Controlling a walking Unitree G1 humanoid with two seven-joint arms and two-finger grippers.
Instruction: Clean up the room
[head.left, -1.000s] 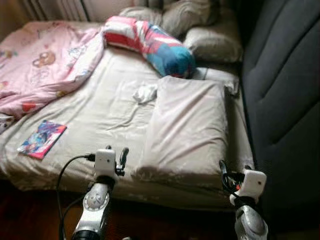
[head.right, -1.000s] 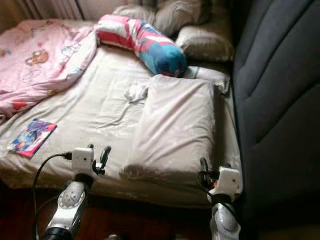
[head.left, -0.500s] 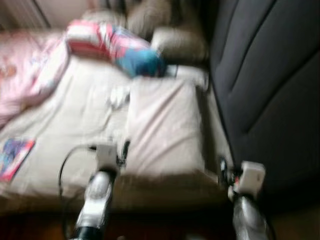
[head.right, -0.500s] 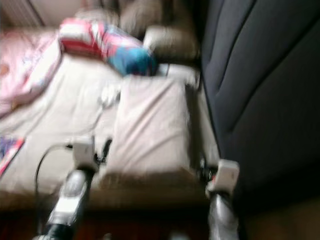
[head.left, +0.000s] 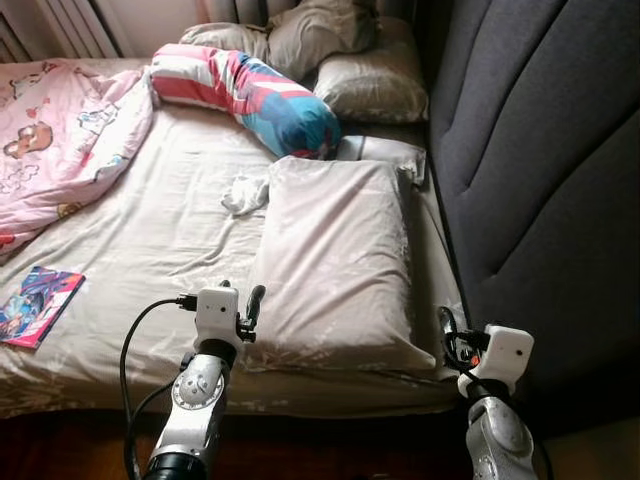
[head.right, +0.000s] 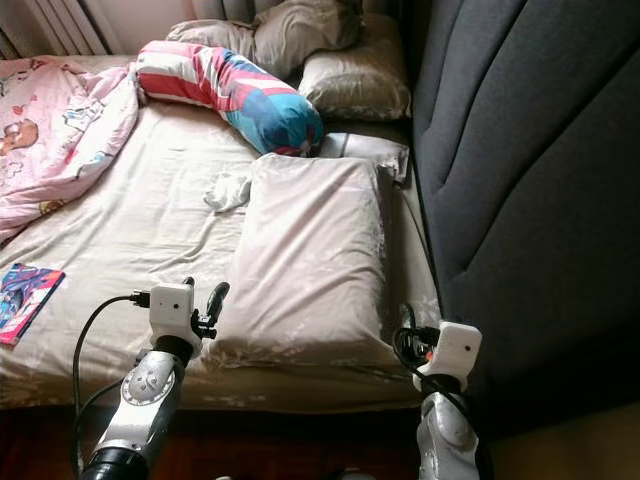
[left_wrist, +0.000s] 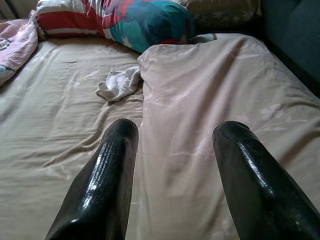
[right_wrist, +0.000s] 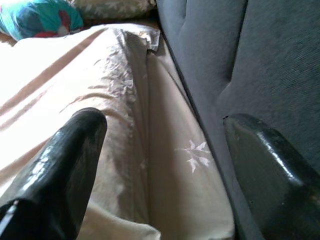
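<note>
Bed (head.left: 170, 230) clutter is what the tidying concerns, and both grippers hover at its near edge with nothing held. The left gripper (left_wrist: 170, 165) has its two black fingers spread wide, poised over the near left corner of a large beige pillow (head.left: 340, 260). The right gripper (right_wrist: 160, 165) is likewise spread, aimed down the narrow gap between that pillow's right side and the dark padded headboard (head.left: 540, 150).

Just beyond the left gripper, beside the pillow's far left corner, lies a small crumpled white cloth (head.left: 245, 193). Further still sits a striped red, white and blue bolster (head.left: 250, 90), with two grey pillows (head.left: 370, 85) behind it. Well off to the left gripper's outer side lie a colourful book (head.left: 38, 305) and a pink printed quilt (head.left: 60, 130).

Risks, as a judgement: the left fingers straddle the pillow's edge, so closing here could pinch the sheet along with the pillow (bunching the bedding). The right gripper is close to the headboard and could scrape it or wedge into the gap if it advances.
</note>
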